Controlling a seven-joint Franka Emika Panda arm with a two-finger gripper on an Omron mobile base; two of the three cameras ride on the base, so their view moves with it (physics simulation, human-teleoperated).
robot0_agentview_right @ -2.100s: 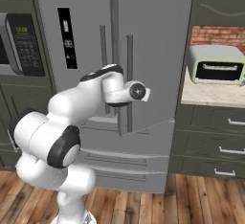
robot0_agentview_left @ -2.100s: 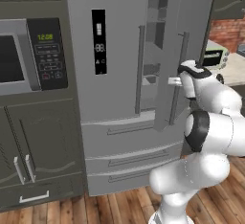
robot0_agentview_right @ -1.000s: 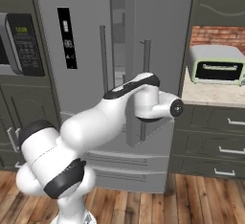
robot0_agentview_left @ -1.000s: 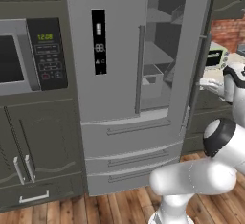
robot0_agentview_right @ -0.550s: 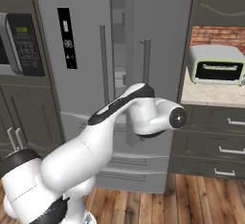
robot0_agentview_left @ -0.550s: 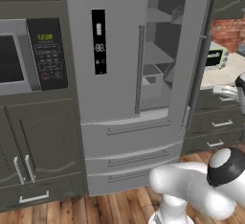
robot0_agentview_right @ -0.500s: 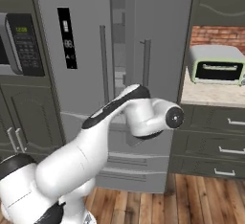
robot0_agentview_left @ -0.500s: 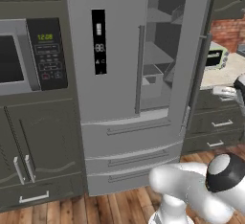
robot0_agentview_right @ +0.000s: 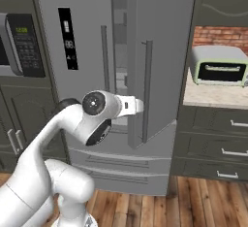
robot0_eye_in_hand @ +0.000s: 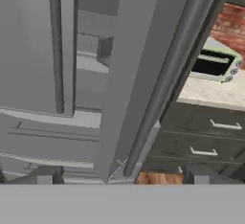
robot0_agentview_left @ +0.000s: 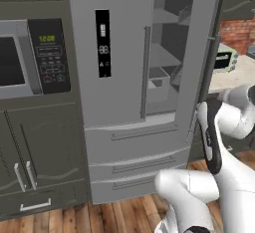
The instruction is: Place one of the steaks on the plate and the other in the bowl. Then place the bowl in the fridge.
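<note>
Fridge (robot0_agentview_left: pixel 124 53): tall grey steel unit; right upper door (robot0_agentview_right: pixel 160 56) now swung partly open, shelves visible in the gap, where 2.1 s ago it was barely ajar with the arm at its handle.
Hand (robot0_eye_in_hand: pixel 119 175): drawn back from the door; 2 fingertips spread apart, nothing between them, door handle (robot0_eye_in_hand: pixel 167 84) ahead.
Toaster oven (robot0_agentview_right: pixel 218 66): on the counter right of the fridge.
Assessment: door-opening step looks largely done; bowl placement remains.

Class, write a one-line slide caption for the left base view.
Tall grey steel fridge with its right door swung open onto bare shelves, dark built-in microwave at left, white robot arm at lower right.
</note>
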